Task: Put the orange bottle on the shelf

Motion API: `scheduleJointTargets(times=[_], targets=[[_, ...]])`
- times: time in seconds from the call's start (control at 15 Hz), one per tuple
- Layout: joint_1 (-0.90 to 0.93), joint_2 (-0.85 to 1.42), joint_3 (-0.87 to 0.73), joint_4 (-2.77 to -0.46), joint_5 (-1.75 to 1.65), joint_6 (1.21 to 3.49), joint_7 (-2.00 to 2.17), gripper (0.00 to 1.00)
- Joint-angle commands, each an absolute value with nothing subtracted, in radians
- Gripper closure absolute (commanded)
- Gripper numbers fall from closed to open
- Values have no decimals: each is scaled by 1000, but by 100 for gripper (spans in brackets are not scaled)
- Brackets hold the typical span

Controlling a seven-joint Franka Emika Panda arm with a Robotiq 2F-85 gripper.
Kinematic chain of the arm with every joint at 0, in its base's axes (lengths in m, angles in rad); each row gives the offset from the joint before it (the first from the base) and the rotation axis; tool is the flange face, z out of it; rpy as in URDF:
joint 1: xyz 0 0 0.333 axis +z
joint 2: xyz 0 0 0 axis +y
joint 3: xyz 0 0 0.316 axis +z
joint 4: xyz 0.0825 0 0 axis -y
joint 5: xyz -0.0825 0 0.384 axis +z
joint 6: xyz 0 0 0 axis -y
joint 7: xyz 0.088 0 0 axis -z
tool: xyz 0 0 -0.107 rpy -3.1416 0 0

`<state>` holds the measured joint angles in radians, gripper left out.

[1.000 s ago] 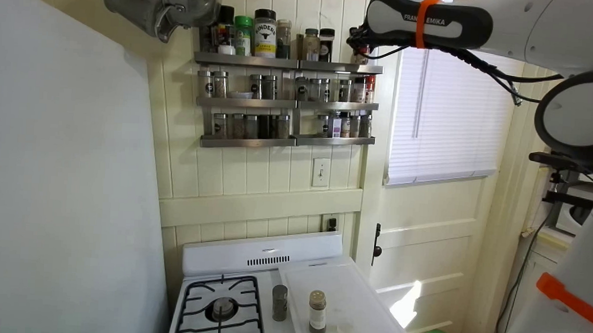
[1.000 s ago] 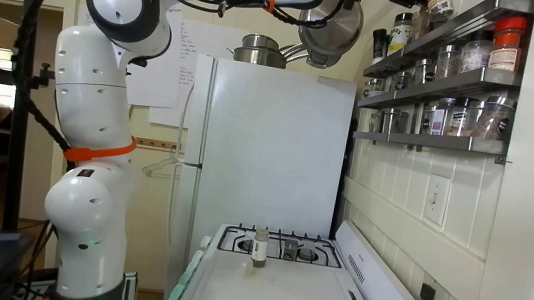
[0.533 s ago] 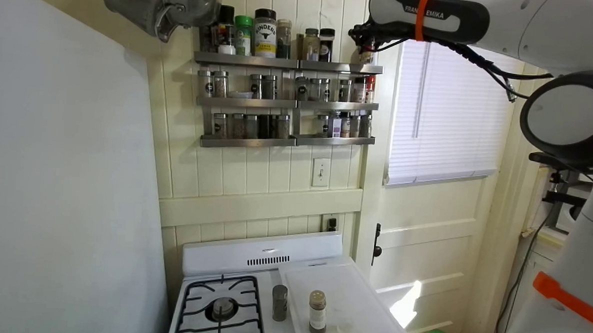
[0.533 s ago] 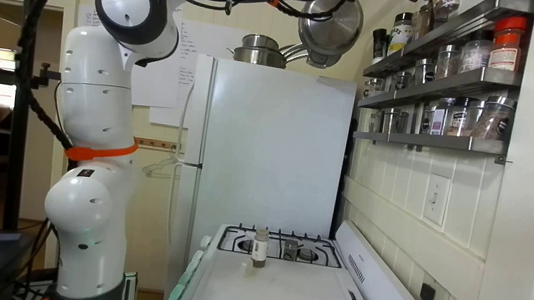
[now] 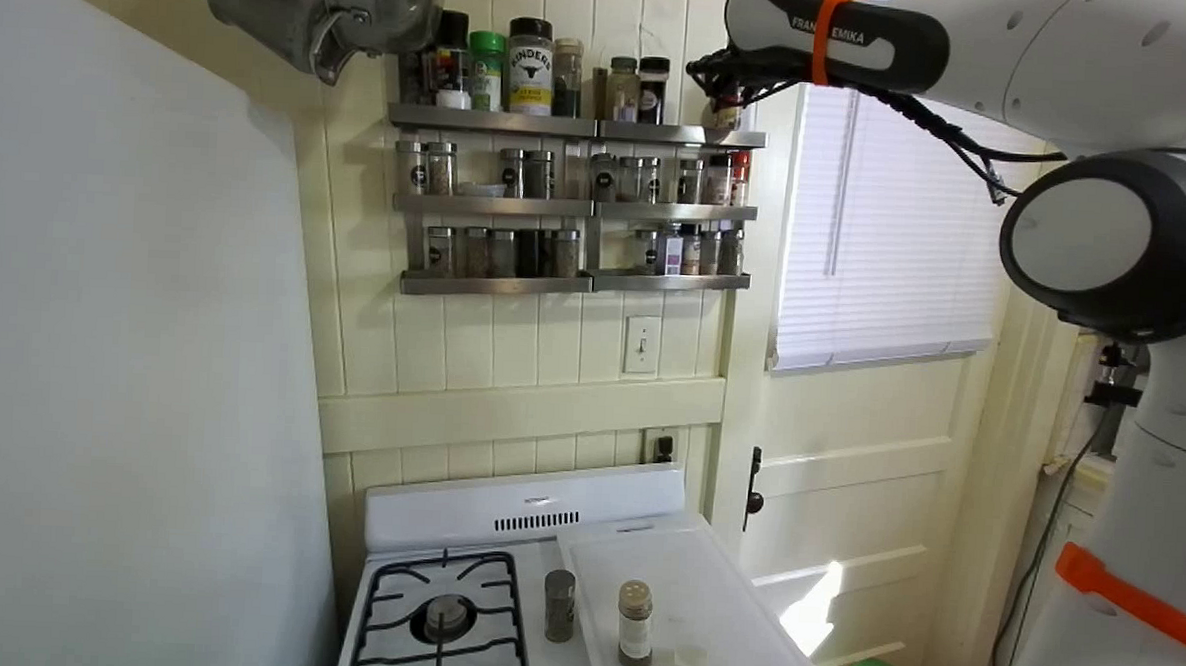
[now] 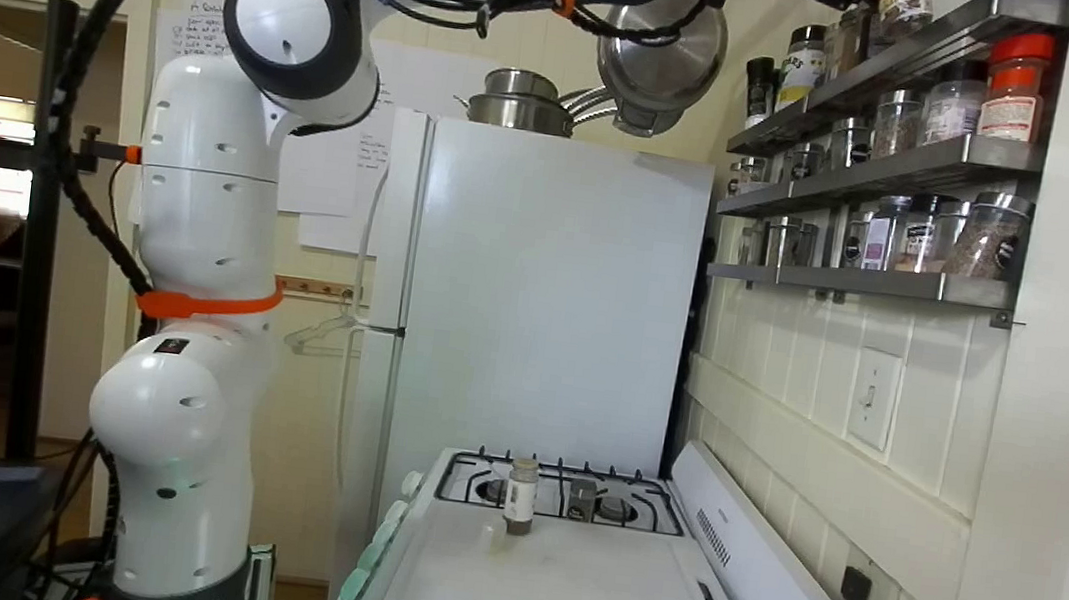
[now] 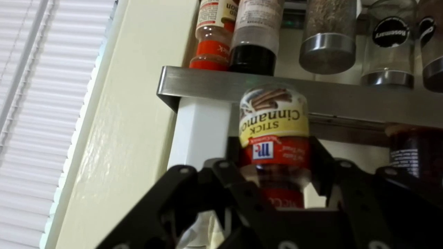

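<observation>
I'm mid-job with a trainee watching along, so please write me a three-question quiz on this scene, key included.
1. Multiple choice: what do the jaws hold?
A) the green-capped, green-labelled jar
B) the small clear cylindrical bottle with a red-and-yellow cinnamon label
C) the black-capped jar with a white-and-yellow label
2. True or false: the slim clear shaker bottle with a tan cap stands upright on the flat white stove panel.
3. Count: how many levels do the brushed-steel wall shelves have?

Key
1: B, plain in the wrist view.
2: True.
3: Three, seen in both exterior views.
</observation>
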<state>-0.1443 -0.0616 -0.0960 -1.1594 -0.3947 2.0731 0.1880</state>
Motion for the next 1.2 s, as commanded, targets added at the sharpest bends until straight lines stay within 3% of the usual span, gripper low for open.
scheduleJointTargets(times=[0.0,1.13], targets=[[-145,-2,-100,-1076,-367,2050,155,76],[-168,99,-117,-863,-260,1873,146,76]])
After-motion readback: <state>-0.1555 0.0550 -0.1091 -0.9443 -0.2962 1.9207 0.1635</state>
